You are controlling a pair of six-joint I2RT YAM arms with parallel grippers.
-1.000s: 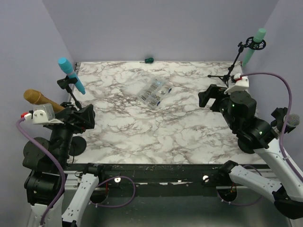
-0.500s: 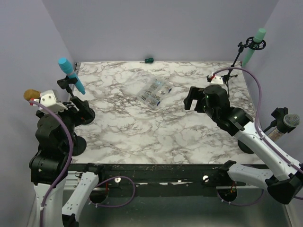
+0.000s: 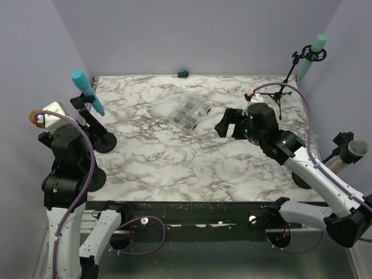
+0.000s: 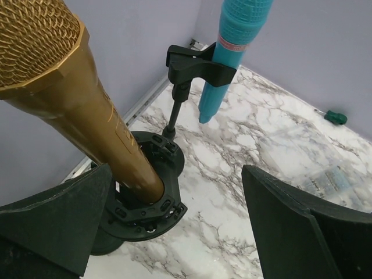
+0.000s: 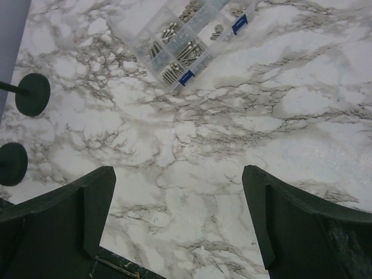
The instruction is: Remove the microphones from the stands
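Note:
A gold microphone stands tilted in a black stand holder, close against the inner side of my left finger. My left gripper is open, with the microphone's lower shaft just inside the jaws on the left. In the top view the left gripper hides most of the gold microphone. A blue microphone sits in a clip just beyond; it also shows in the top view. My right gripper is open and empty over bare marble.
A clear screw box lies mid-table. A green screwdriver lies at the back edge. A green microphone on a tripod stands back right, a grey microphone far right. Round stand bases sit at the left.
My right arm has swung left toward the table's middle. My left arm has pulled back and down, and its wrist now covers most of the gold microphone in the top view.

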